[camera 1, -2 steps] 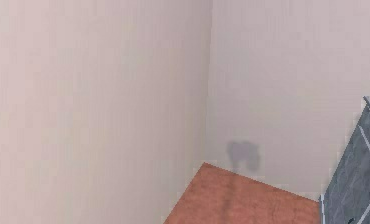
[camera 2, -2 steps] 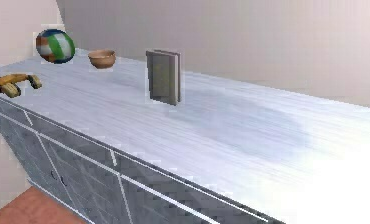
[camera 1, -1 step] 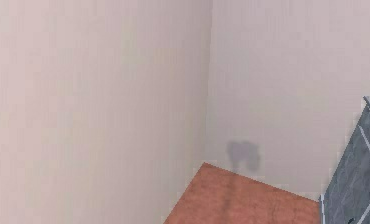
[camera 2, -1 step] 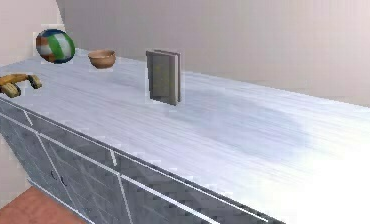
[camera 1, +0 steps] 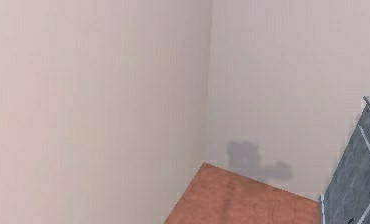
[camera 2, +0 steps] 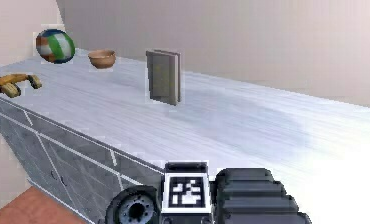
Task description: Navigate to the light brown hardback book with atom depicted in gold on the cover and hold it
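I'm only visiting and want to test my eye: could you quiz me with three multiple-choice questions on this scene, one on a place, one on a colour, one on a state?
1. Where is the book?
A on a bed
B on the counter
C on a chair

2. What colour is the bowl?
A blue
B black
C brown

3. How is the book placed?
A standing upright
B lying flat
C lying open

Answers:
1 B: its lower edge rests on the pale grey top.
2 C: it is a small brown dish left of the book.
3 A: its cover faces out and it rises straight from the top.
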Controlling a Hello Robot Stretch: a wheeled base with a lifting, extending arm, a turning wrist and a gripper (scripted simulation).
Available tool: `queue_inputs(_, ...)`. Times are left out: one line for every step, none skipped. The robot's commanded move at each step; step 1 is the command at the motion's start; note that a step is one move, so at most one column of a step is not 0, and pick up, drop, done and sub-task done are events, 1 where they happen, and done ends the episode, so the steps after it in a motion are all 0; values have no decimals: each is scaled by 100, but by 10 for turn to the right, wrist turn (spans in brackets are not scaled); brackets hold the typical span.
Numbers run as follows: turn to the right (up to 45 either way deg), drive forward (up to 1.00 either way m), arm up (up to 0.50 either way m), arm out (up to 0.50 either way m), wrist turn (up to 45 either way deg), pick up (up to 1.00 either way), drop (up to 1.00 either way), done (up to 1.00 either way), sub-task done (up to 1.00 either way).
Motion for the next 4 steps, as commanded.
queue_inputs(0, 0, 0, 46, 0, 0, 0, 0, 0)
queue_inputs(0, 0, 0, 0, 450, 0, 0, 0, 0)
queue_inputs(0, 0, 0, 0, 450, 0, 0, 0, 0)
queue_inputs(0, 0, 0, 0, 450, 0, 0, 0, 0)
